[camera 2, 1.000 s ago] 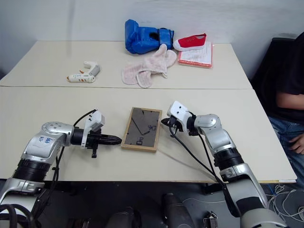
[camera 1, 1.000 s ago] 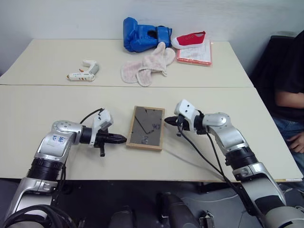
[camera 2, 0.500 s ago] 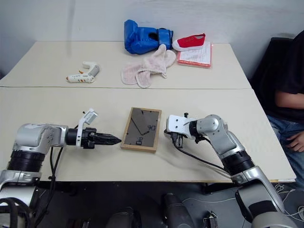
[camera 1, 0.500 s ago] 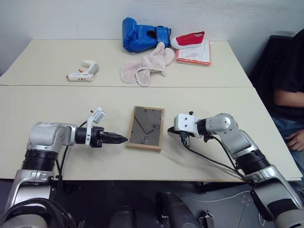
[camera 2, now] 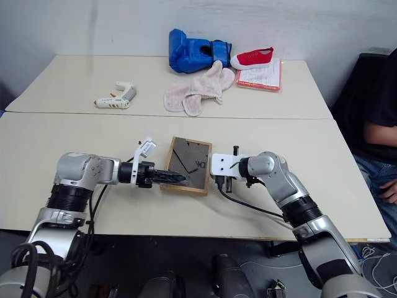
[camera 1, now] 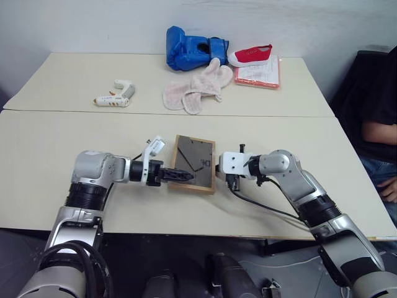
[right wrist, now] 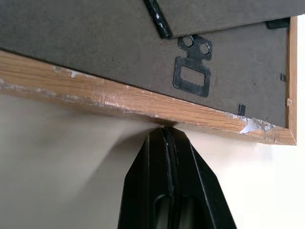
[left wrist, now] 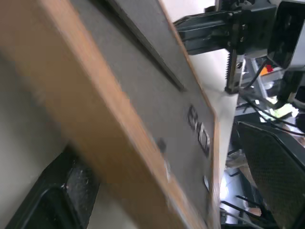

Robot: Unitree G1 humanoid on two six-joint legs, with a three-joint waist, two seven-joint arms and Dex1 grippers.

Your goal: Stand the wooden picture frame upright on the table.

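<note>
Since a second ago my left tool [camera 1: 189, 176] has swung in and opened, its fingers at the frame [camera 1: 197, 160]'s left edge. My right tool [right wrist: 167, 136] is shut, empty, its tip against the right edge. That frame lies back-up mid tabletop [camera 1: 49, 161], bare room all round.

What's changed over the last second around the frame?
The left tool has swung in to the wooden picture frame's near left edge, one finger over its grey back. The right tool stays shut, tip at the frame's opposite edge. The frame still lies back-up on the table.
</note>
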